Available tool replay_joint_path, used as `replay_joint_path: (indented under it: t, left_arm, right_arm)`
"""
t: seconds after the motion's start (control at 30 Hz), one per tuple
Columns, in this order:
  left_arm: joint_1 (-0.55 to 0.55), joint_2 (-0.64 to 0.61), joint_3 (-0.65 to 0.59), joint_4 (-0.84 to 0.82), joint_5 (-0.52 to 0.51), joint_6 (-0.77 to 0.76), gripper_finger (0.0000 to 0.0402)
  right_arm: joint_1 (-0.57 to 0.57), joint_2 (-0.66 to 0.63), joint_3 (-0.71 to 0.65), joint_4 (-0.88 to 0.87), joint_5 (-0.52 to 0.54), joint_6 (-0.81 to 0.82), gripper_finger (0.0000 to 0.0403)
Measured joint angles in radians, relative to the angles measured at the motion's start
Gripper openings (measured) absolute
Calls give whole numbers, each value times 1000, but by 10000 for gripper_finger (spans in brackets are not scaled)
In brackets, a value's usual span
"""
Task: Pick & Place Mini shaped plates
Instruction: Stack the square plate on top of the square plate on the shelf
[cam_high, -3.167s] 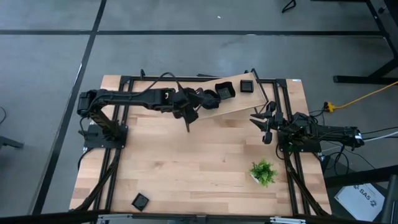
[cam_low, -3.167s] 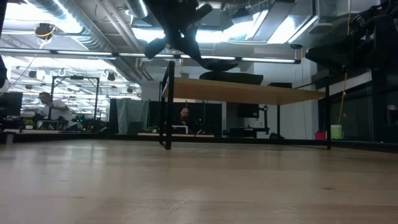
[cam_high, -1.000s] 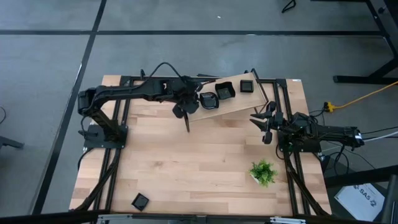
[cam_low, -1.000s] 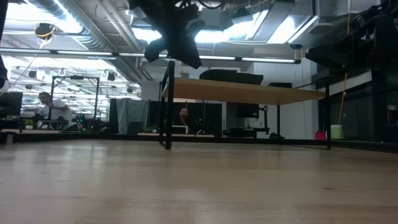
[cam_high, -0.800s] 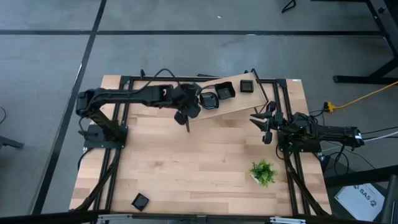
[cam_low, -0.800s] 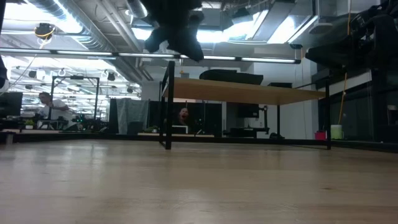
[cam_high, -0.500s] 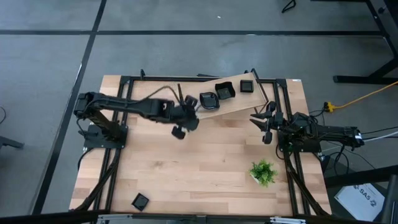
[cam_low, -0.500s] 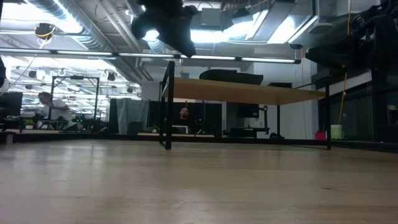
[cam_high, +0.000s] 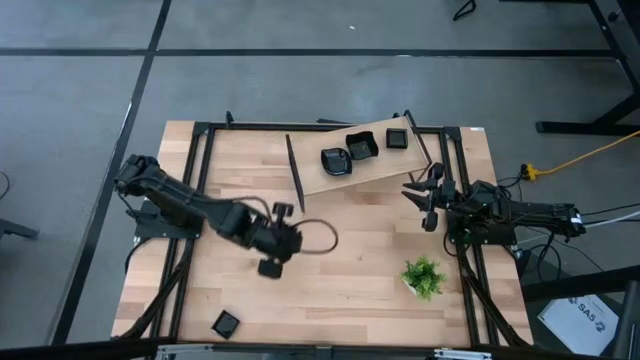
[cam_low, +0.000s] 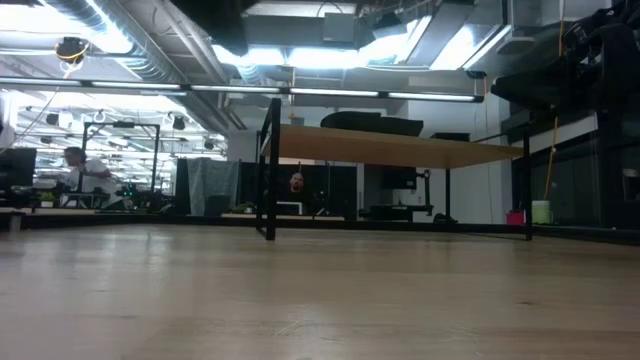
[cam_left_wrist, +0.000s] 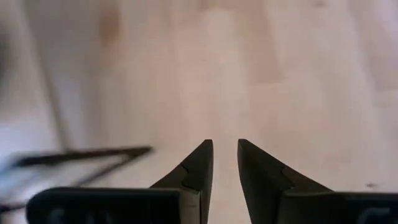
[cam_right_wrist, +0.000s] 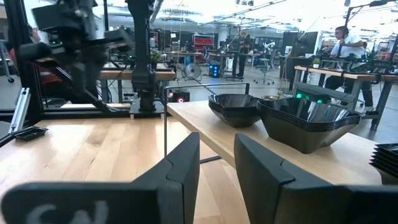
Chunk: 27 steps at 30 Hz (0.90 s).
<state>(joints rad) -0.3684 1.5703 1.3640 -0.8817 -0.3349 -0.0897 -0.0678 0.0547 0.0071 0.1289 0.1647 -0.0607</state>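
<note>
Three stacks of black mini shaped plates (cam_high: 335, 161) (cam_high: 361, 146) (cam_high: 398, 138) rest on a raised wooden shelf (cam_high: 375, 170) at the table's far side. The right wrist view shows them too (cam_right_wrist: 236, 107) (cam_right_wrist: 305, 123). One more plate (cam_high: 226, 322) lies on the table near the front left corner. My left gripper (cam_high: 285, 245) hangs over bare wood left of the table's middle. Its fingers (cam_left_wrist: 225, 163) stand a little apart with nothing between them. My right gripper (cam_high: 425, 195) waits at the right, level, open and empty (cam_right_wrist: 216, 168).
A small green potted plant (cam_high: 423, 277) stands at the near right. The shelf stands on thin black legs (cam_high: 293, 175) (cam_low: 268, 170). A black frame (cam_high: 300, 127) borders the table. People sit at desks in the room beyond (cam_low: 75, 165).
My left gripper has swung away from the shelf's left end toward the table's near edge and somewhat to the left, rolling about its own axis on the way. It has passed almost out of the low view's top. The plate it held over the shelf's left end now rests there, and my right arm has kept still.
</note>
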Motion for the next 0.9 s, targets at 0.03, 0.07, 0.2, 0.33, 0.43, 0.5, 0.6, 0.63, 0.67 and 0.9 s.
replay_joint_path:
  t: [0.03,0.07,0.2,0.33,0.43,0.5,0.6,0.63,0.67,0.9]
  left_arm:
    - [-22,0,0,-11,10,-46,67]
    - [-41,0,0,-18,22,-91,67]
    - [-116,0,0,-23,76,-280,68]
    - [-184,0,0,-22,147,-486,70]
    - [-225,0,0,-22,195,-651,70]
    - [-251,3,0,-21,203,-746,70]
    - [-286,8,0,-21,204,-863,70]
    - [-294,10,0,-20,206,-901,70]
    - [-300,15,0,-21,216,-939,70]
    - [-326,103,0,-35,429,-1134,70]
  right_arm:
    - [0,0,0,0,0,0,100]
    - [0,0,0,0,0,0,100]
    - [0,0,0,0,0,0,100]
    - [0,0,0,0,0,0,100]
    - [0,0,0,0,0,0,100]
    - [0,0,0,0,0,0,100]
    - [0,0,0,0,0,0,100]
    - [0,0,0,0,0,0,100]
    - [0,0,0,0,0,0,100]
    - [0,0,0,0,0,0,100]
